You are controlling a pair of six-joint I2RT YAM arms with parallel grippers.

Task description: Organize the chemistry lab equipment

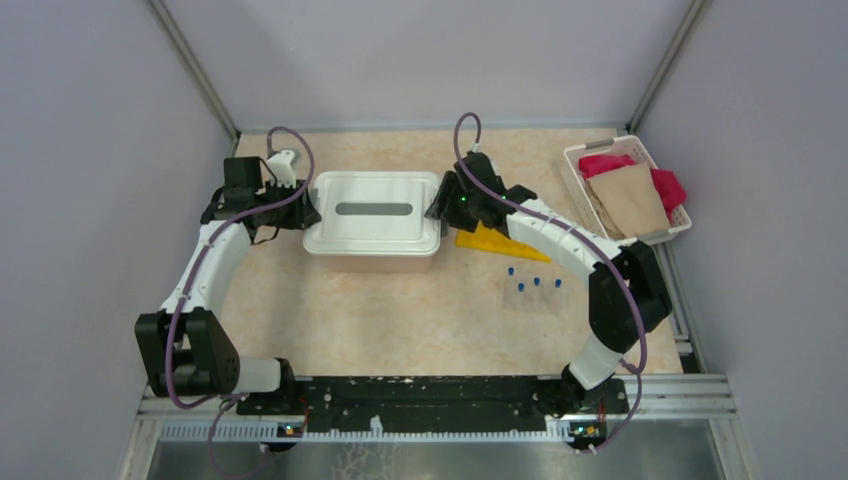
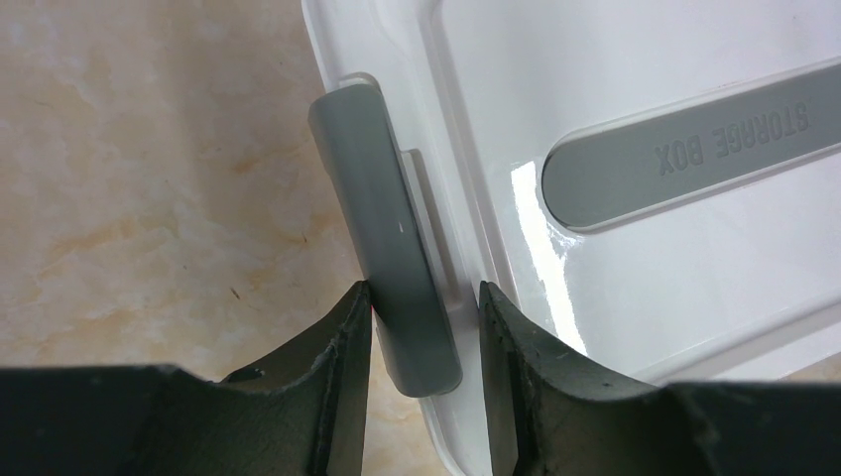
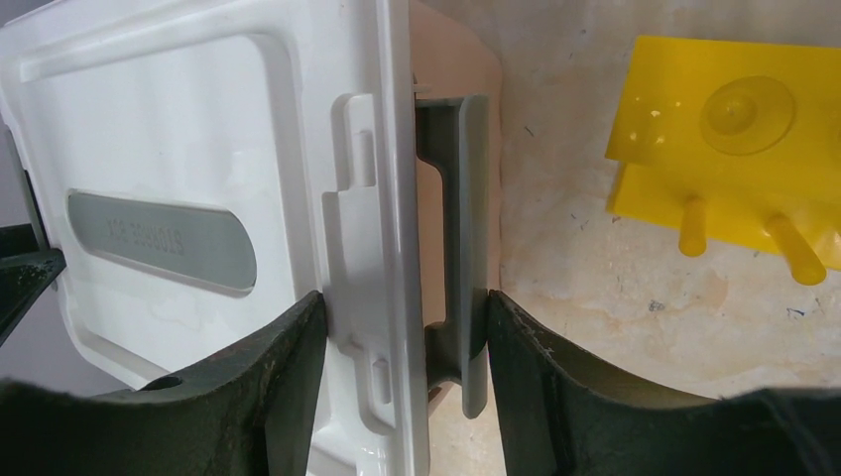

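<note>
A white storage box (image 1: 375, 255) sits at the middle of the tabletop (image 1: 400, 320). Its lid (image 1: 372, 228) is on, with a grey label strip along the centre.

The left tool (image 2: 424, 297) is at the box's 9 o'clock end. Its two fingers straddle the grey left latch (image 2: 382, 218). One finger touches the latch's outer face and the other sits on the lid just inside the rim. The latch lies flush against the box end, and the tool is clamped around it.

The right tool (image 3: 405, 302) is at the box's 3 o'clock end. One finger is against the lid's raised rim and the other against the outer face of the grey right latch (image 3: 466, 228). This latch stands a little off the box end, with a gap behind it. Both fingers look to be in contact, but I cannot tell whether they have a firm grip.

The yellow holed tube rack (image 1: 490, 243) lies flat on the tabletop just beside the right tool, at about its 4 o'clock in the overhead view. It is clear of the fingers, and the wrist view shows its pegs. The small blue-capped tubes (image 1: 535, 283) lie loose near the rack, at its 5 o'clock and apart from both tools.

A white basket (image 1: 584, 195) of pink and tan cloths stands toward the tabletop's 2 o'clock corner.
</note>
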